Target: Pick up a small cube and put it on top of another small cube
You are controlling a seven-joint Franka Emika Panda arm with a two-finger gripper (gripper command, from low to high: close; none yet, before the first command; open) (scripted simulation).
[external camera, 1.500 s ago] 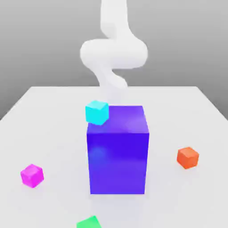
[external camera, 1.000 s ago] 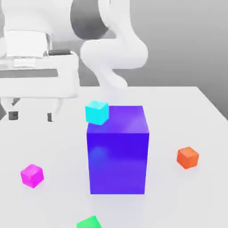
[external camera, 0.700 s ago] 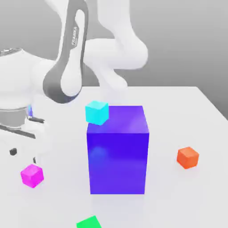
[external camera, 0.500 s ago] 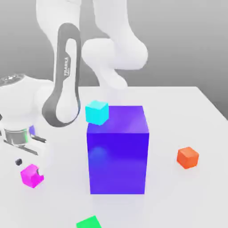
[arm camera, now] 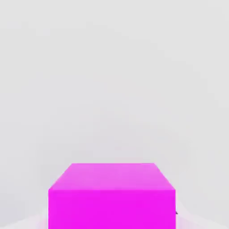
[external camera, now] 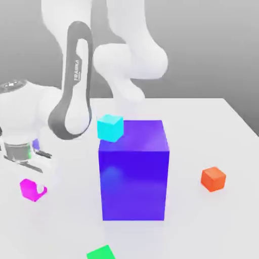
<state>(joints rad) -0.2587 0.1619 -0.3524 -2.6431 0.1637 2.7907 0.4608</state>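
Gripper [external camera: 31,188] at lower left of the exterior view is clamping its fingers on the magenta cube [external camera: 29,189] held just off the tabletop [external camera: 202,131], risking slip if the grip is shallow during lifting toward the cyan cube [external camera: 110,127].

i'm seeing a magenta cube [external camera: 31,189] by my white arm [external camera: 76,91] with its dark grey band, a cyan cube [external camera: 110,127], a big blue-violet block [external camera: 134,177], an orange cube [external camera: 213,178], a green cube [external camera: 100,252], all showing on a white table [external camera: 212,121] against grey.
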